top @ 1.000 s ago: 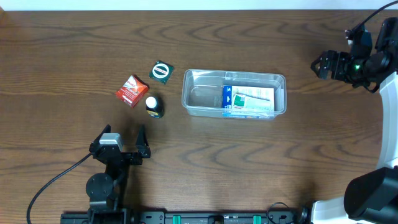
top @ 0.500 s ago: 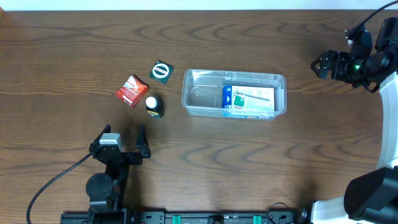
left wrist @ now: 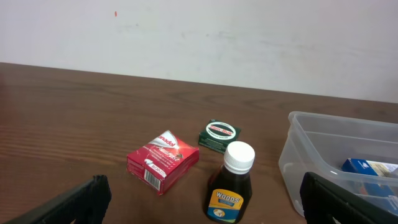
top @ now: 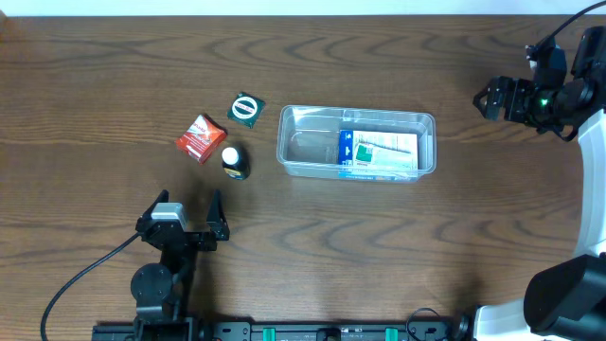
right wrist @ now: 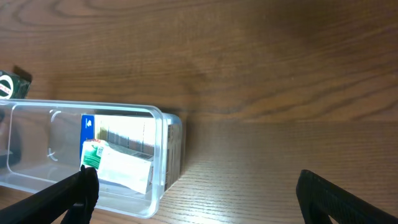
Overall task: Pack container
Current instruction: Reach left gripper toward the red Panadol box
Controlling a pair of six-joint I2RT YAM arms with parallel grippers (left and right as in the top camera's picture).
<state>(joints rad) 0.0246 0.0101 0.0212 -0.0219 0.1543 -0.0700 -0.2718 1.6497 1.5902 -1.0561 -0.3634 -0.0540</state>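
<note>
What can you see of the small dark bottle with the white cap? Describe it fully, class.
The small dark brown bottle looks like glass or plastic, with a white ribbed screw cap and a yellow and blue label reading WOODS. It stands upright on the brown wooden table, between the red cardboard carton and the clear plastic container, touching neither. Nothing but the table touches it.

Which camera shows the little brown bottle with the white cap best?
The left wrist view. There the bottle stands upright near the front, with its side, yellow label and white cap all showing. The overhead view shows it only from above, small, mostly dark body. The right wrist view shows only a dark part of it, through the clear container.
</note>
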